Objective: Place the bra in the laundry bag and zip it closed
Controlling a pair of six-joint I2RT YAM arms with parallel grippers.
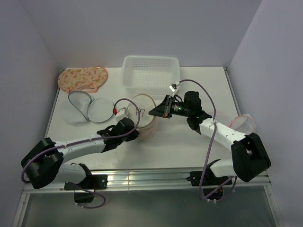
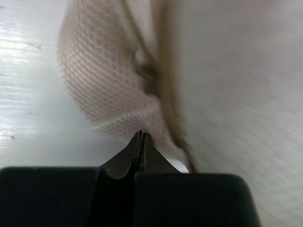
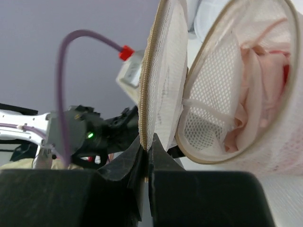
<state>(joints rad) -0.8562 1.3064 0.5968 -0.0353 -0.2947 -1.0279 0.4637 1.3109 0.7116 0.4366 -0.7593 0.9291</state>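
Observation:
The laundry bag (image 1: 147, 124) stands mid-table, a white mesh dome with a pinkish-tan zip rim and its round lid (image 1: 142, 104) raised upright. In the right wrist view the bag's body (image 3: 222, 127) gapes open and the pink bra (image 3: 260, 90) lies inside. My right gripper (image 1: 154, 112) is shut on the lid's zip rim (image 3: 146, 94), with the jaws pinched on its lower edge. My left gripper (image 1: 134, 132) is shut on the bag's mesh (image 2: 104, 80) at its near left side, low by the table.
A white perforated basket (image 1: 151, 72) stands at the back. A patterned orange bra (image 1: 83, 78) lies at the back left, with grey-rimmed mesh bags (image 1: 84, 108) in front of it. A pink-rimmed mesh bag (image 1: 244, 122) lies at the right edge.

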